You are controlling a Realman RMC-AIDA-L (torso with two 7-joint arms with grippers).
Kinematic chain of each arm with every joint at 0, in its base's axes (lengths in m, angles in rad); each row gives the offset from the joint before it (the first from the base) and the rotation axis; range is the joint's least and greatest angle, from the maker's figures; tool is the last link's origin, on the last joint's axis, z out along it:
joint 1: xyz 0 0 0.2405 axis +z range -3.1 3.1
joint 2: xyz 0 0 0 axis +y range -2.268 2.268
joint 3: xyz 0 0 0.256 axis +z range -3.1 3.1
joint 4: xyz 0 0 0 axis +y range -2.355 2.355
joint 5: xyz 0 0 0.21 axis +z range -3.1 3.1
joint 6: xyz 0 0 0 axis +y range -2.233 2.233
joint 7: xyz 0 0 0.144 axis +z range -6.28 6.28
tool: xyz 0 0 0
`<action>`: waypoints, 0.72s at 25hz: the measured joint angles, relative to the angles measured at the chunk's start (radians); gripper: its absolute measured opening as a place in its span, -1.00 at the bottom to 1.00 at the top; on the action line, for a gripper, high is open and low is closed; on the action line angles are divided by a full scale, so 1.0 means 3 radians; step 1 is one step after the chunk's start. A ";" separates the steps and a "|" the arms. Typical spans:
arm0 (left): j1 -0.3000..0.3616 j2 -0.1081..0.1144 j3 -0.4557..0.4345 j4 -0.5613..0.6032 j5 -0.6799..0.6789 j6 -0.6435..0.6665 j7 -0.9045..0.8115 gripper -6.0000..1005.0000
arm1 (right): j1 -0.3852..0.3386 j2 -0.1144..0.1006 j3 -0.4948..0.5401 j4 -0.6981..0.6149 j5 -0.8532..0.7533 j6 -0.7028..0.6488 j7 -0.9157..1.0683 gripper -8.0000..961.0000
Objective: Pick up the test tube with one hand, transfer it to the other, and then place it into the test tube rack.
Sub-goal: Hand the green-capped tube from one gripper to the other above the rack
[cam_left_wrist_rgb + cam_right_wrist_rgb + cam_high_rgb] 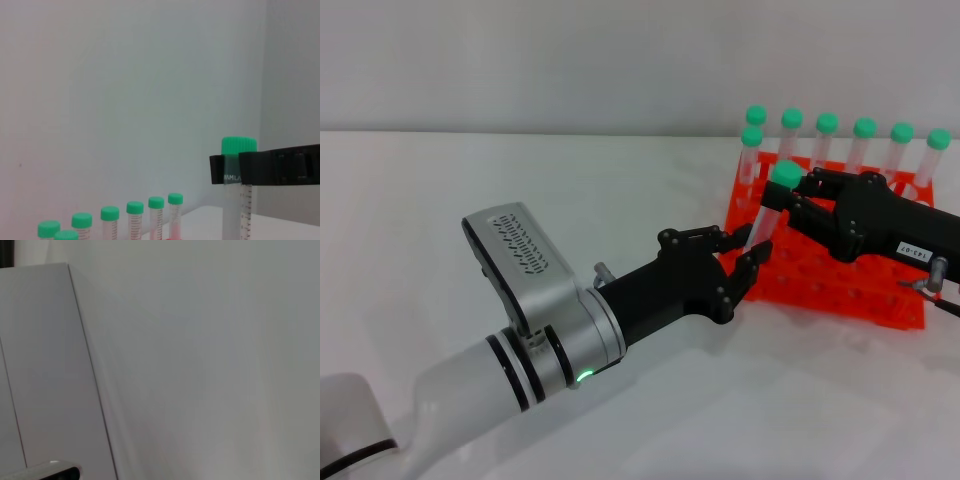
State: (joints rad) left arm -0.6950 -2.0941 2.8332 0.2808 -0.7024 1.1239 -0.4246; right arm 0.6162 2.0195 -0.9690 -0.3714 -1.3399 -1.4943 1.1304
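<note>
The test tube (766,212), clear with a green cap, stands slightly tilted in the air just in front of the orange-red test tube rack (840,292). My left gripper (752,245), the black claw on the silver wrist, has its fingers closed around the tube's lower part. Reaching in from the right, my right gripper (798,196), bulky and black with a white label, is shut on the tube just below the cap. In the left wrist view the test tube (239,146) shows its cap above the right gripper's black fingers (272,166).
Several green-capped tubes (864,140) stand in the rack's back row, also seen as tubes (135,212) in the left wrist view. The white table (470,180) spreads to the left and front. The right wrist view shows mostly pale wall.
</note>
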 joint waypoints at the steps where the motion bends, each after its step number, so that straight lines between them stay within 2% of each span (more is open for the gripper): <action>1: 0.0000 -0.0004 0.0000 0.0003 -0.0003 -0.0001 0.0022 -0.43 | 0.0000 0.0001 0.0001 -0.0001 0.0000 -0.0003 0.0000 -0.48; 8: -0.0001 -0.0013 -0.0012 0.0119 -0.0018 -0.0160 0.0177 -0.43 | 0.0002 0.0007 -0.0002 -0.0005 0.0032 -0.0035 0.0000 -0.48; 12: 0.0108 -0.0018 -0.0081 0.0251 -0.0045 -0.0158 0.0495 -0.42 | -0.0001 0.0008 0.0009 -0.0005 0.0033 -0.0038 0.0000 -0.48; 18: 0.0322 -0.0016 -0.0303 0.0378 -0.0064 -0.0154 0.0759 0.04 | -0.0008 -0.0001 0.0018 -0.0005 0.0129 -0.0030 -0.0023 -0.49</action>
State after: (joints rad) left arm -0.5983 -2.0989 2.7422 0.3941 -0.7214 1.0776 -0.1970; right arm 0.6139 2.0190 -0.9635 -0.3728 -1.3012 -1.5032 1.1237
